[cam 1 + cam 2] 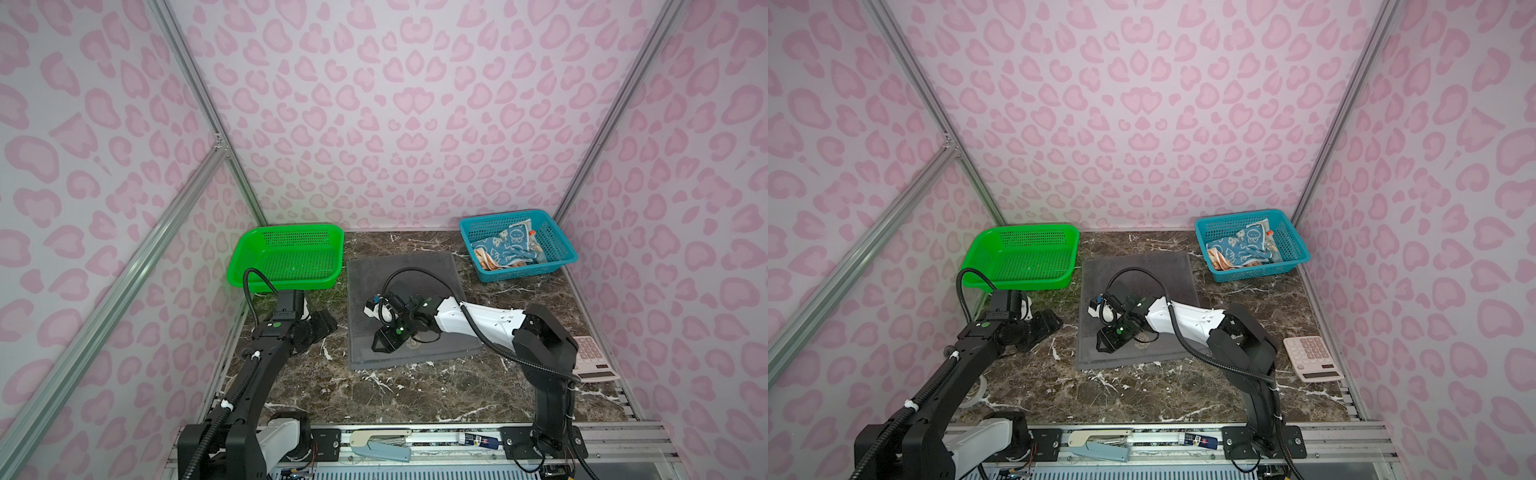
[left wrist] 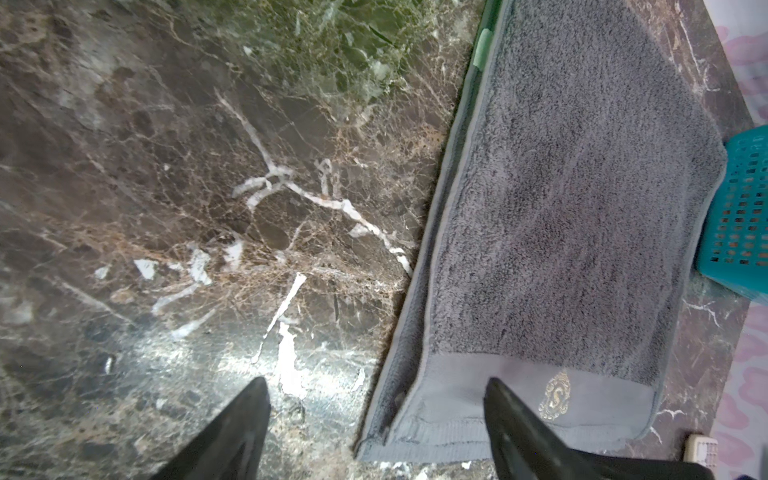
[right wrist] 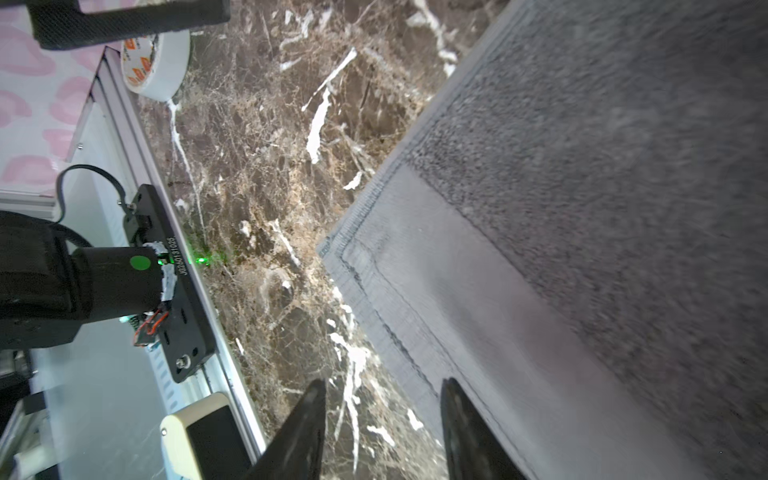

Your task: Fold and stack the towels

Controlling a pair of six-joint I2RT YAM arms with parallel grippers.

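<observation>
Towel position: I see the grey towel (image 1: pixel 365 282) flat on the tabletop (image 1: pixel 415 395), centred, long axis apparently front to back. Right fingers (image 1: pixel 380 344), half-parted and empty, hang over its near-left corner; left fingers (image 1: pixel 328 322), wide and empty, stand just beside its left edge.

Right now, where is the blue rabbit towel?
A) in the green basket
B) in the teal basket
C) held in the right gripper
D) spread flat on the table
B: the blue towel lies crumpled inside the teal basket, next to the orange-cream towel.
</observation>
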